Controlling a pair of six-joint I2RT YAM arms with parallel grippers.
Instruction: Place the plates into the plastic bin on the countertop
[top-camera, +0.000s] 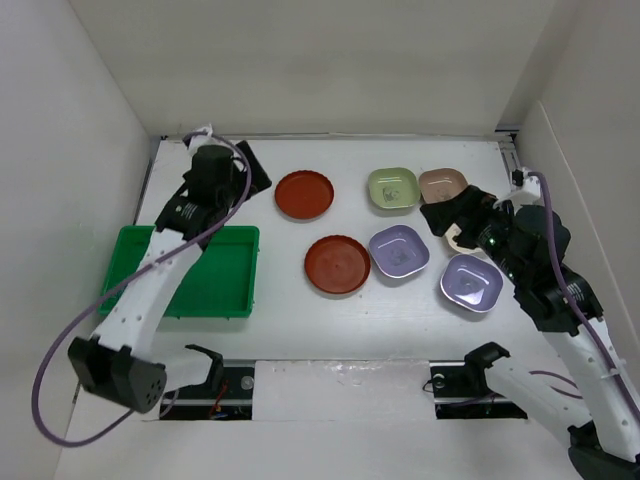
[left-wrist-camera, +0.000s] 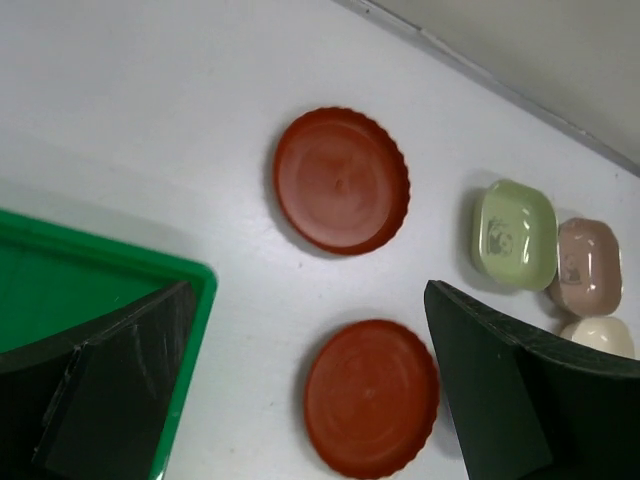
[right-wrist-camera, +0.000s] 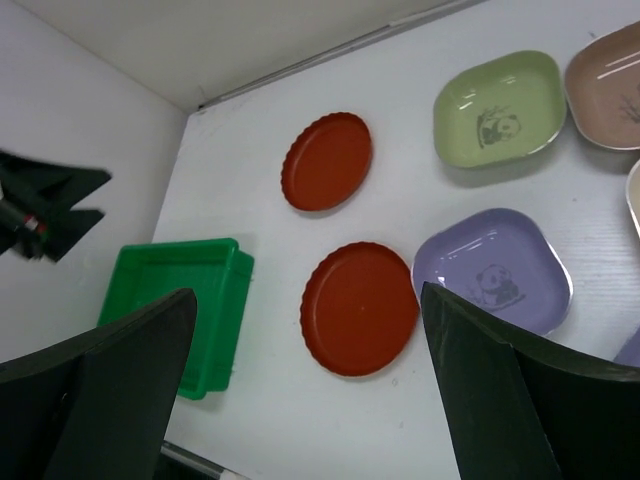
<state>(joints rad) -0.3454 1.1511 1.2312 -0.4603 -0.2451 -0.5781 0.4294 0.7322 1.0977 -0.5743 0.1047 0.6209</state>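
Left gripper (top-camera: 250, 172), jaws spread and empty, hangs near the far-left corner of the desk (top-camera: 300, 330); the far red plate (top-camera: 304, 194) lies just to its right, the green bin (top-camera: 215, 280) at the left edge. Right gripper (top-camera: 452, 212), likewise spread, is farther off

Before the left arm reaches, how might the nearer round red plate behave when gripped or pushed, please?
The nearer red plate looks rigid and light, likely plastic. Lying flat and shallow on the countertop, it would probably slide when pushed, not tip or roll. Its low scalloped rim offers little purchase, so it may slip.
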